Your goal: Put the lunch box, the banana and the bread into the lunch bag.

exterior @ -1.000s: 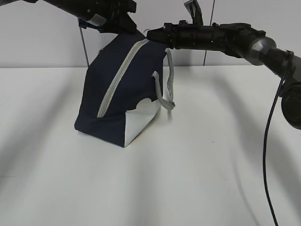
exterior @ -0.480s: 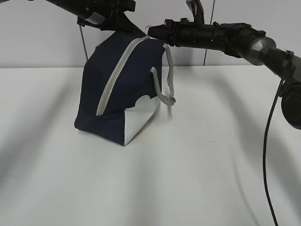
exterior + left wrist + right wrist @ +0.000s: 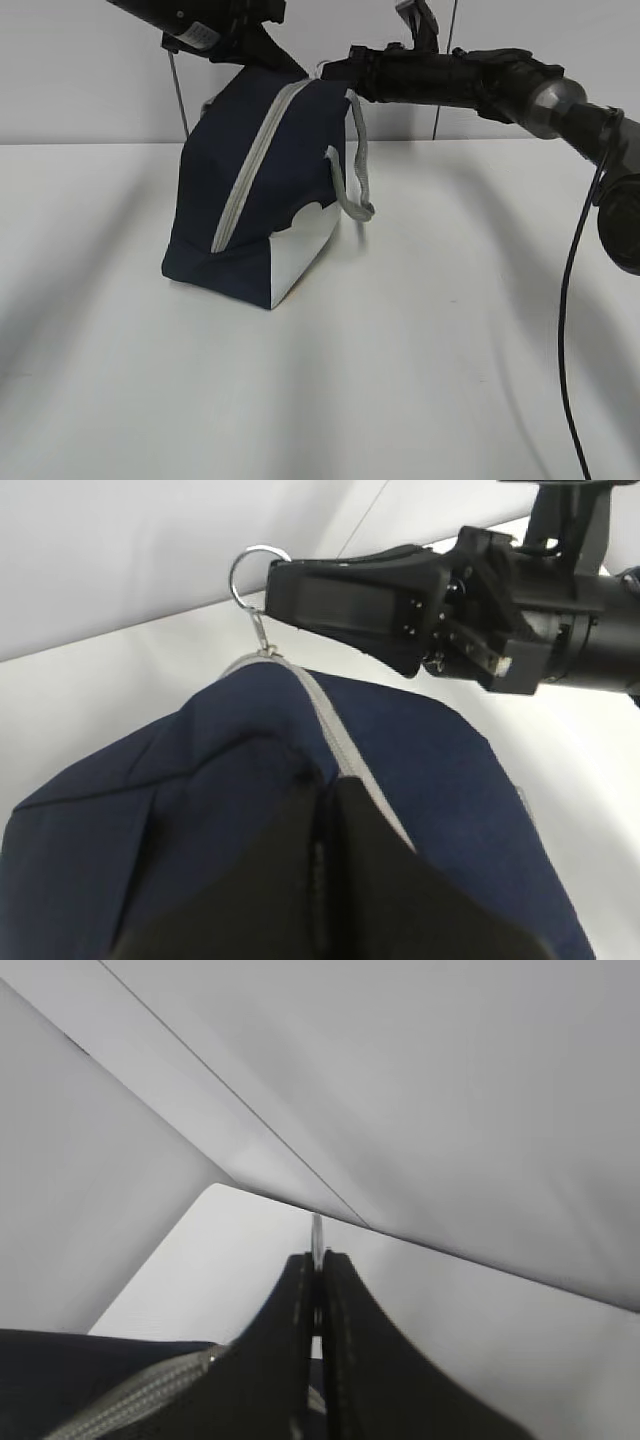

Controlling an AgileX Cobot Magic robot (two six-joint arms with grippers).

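Observation:
The navy lunch bag (image 3: 270,180) stands on the white table (image 3: 400,350), its grey zipper (image 3: 247,170) closed along the front and a grey strap handle (image 3: 358,170) hanging at its right. My left gripper (image 3: 262,58) is shut on the bag's top fabric from behind; in the left wrist view its fingers (image 3: 322,780) pinch the navy cloth (image 3: 160,800) beside the zipper (image 3: 335,730). My right gripper (image 3: 335,72) is shut on the metal zipper ring (image 3: 250,565), which shows edge-on between its fingertips (image 3: 317,1258). The lunch box, banana and bread are out of view.
A white wall (image 3: 80,70) stands close behind the bag. A black cable (image 3: 566,300) hangs from the right arm (image 3: 560,105) at the right edge. The bare table top runs in front of and to both sides of the bag.
The bag stands in nearly the same place and pose; its base slid slightly right. The left gripper has closed; the right gripper kept its hold and moved slightly right.

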